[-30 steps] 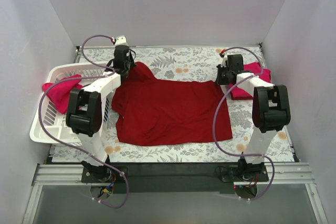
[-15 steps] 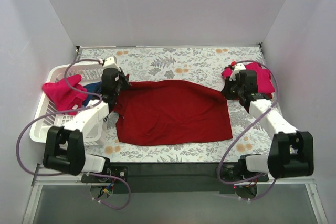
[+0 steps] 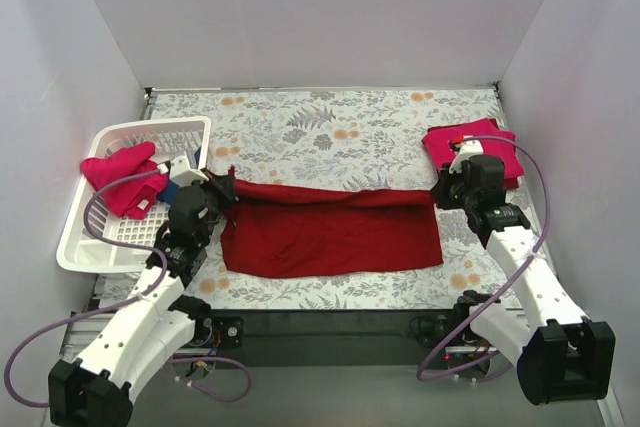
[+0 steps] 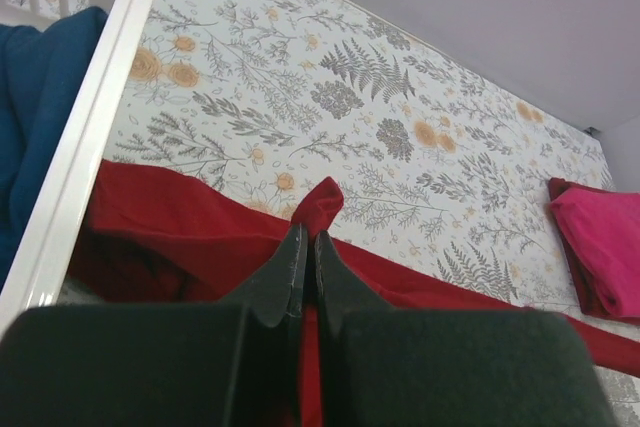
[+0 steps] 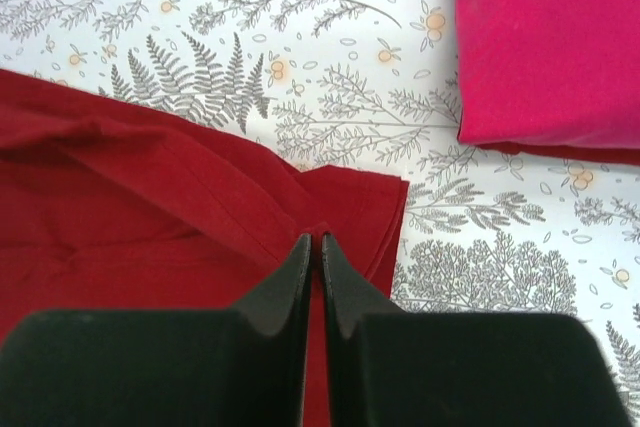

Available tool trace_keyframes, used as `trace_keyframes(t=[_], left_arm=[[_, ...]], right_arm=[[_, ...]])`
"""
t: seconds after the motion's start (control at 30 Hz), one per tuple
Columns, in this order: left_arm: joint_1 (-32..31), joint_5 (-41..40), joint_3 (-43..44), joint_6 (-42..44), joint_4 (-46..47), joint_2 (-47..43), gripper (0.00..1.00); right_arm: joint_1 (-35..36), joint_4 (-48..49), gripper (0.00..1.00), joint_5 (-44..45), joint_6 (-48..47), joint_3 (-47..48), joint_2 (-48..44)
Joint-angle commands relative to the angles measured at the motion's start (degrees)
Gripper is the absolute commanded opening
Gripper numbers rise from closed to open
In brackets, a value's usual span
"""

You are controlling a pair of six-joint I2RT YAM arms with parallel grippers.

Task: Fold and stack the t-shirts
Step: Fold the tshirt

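Gripping dark red t-shirt [image 3: 330, 237] corners, left jaws and right jaws clenched, pinched cloth mostly hidden.

Bare floral table [image 3: 330, 112] beyond; white basket [image 3: 120, 234] crowds left, pink shirt [image 3: 441, 144] right.

Probably a lab booth, plain white walls [image 3: 320, 17], floral-covered table [image 3: 330, 122], black mounting rail [image 3: 330, 325]
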Motion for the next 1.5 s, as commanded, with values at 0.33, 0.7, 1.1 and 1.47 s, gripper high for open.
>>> trace_keyframes(t=[0.33, 0.7, 1.1, 1.47], left_arm=[[-2.2, -5.2, -6.4, -10.2, -12.8, -19.8, 0.0], [-2.3, 0.3, -6.5, -15.8, -21.9, -32.3, 0.33], [-2.2, 9.7, -5.4, -14.7, -12.2, -21.3, 0.63], [-2.7, 11.6, -3.7, -11.5, -9.5, 5.8, 0.66]], right_arm=[[-0.1, -8.7, 0.01, 4.3, 2.6, -1.0, -9.5], [0.0, -11.6, 0.31, 5.2, 4.2, -1.6, -13.4], [0.1, -5.9, 0.54, -3.0, 3.4, 3.3, -7.1], [14.0, 6.4, 0.51, -5.9, 6.4, -1.3, 10.4]])
